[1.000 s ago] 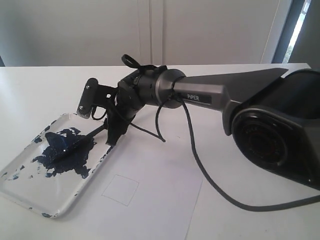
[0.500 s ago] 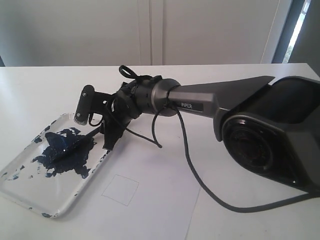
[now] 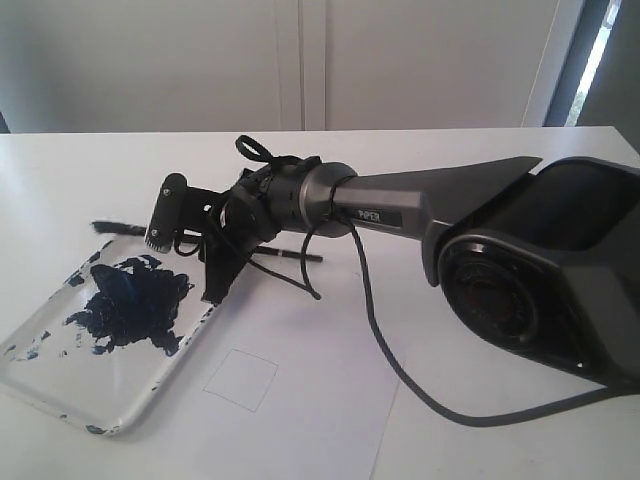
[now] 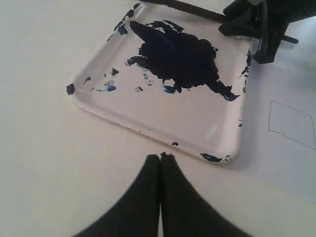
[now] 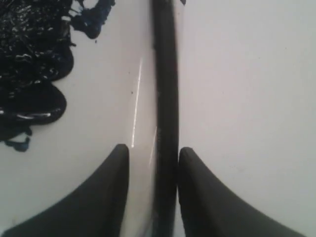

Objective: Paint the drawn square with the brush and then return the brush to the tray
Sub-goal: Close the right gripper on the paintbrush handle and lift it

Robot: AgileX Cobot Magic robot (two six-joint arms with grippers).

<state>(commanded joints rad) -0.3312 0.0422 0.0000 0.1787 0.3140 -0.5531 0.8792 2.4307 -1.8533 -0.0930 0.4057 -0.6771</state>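
- Shallow white rectangular tray (image 3: 110, 428), blotched dark blue: raised rim all round; you have open room above its near half.
- Long thin black brush (image 3: 290, 255): bars the tray's far edge, passing between the right gripper's (image 5: 154, 148) parted jaws.
- Dark grey right arm (image 3: 450, 200), drooping black cable (image 3: 385, 350): block your way over the white table's (image 3: 80, 180) right side.
- Small pencil-drawn square (image 3: 240, 380): open from above and from the near side.

Bright even light, soft shadows; the right wrist view seems slightly blurred
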